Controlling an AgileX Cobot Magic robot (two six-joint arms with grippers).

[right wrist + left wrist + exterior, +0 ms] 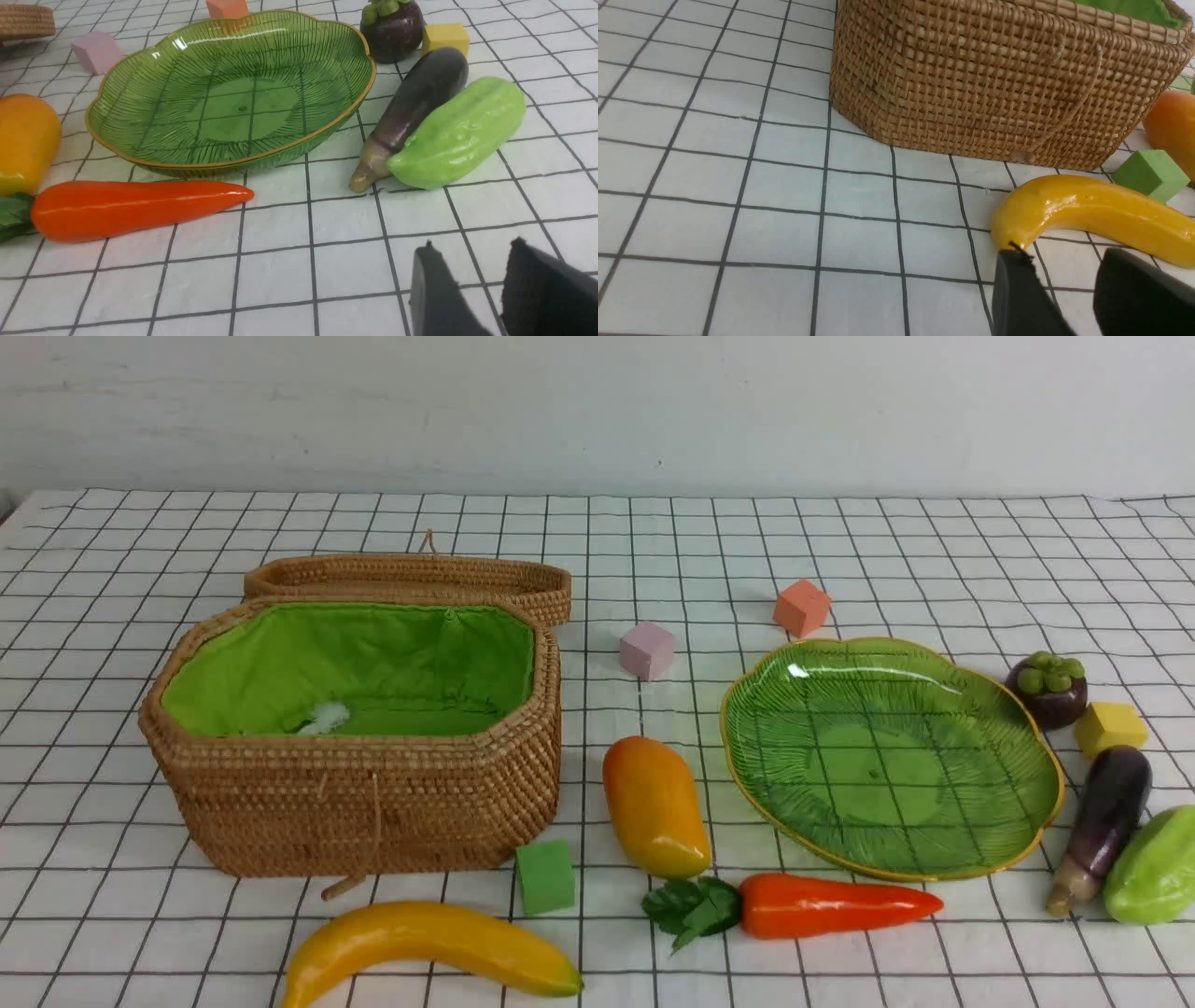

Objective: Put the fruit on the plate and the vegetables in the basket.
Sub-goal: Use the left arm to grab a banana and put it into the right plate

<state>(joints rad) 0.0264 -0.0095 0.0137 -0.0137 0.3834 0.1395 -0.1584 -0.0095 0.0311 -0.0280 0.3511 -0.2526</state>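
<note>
The wicker basket [373, 803] with green lining stands open at the left, its lid behind it. In front of it lies the banana [429, 943]; the mango [653, 807] lies between basket and green plate [747, 747], the carrot in front of the plate, which holds nothing. Right of the plate sit the mangosteen [1050, 689], eggplant [1102, 821] and pale-green vegetable [1158, 863]. No arm shows in the front view. My left gripper [1064, 256] is open just short of the banana [1101, 214], holding nothing. My right gripper [472, 249] is open above the cloth, short of the eggplant [416, 102] and green vegetable [460, 133].
Small cubes are scattered about: green [546, 875] by the basket's corner, pink [646, 650] left of the plate, orange [801, 608] behind it, yellow [1109, 728] beside the mangosteen. A checked cloth [112, 915] covers the table; a pale wall stands behind.
</note>
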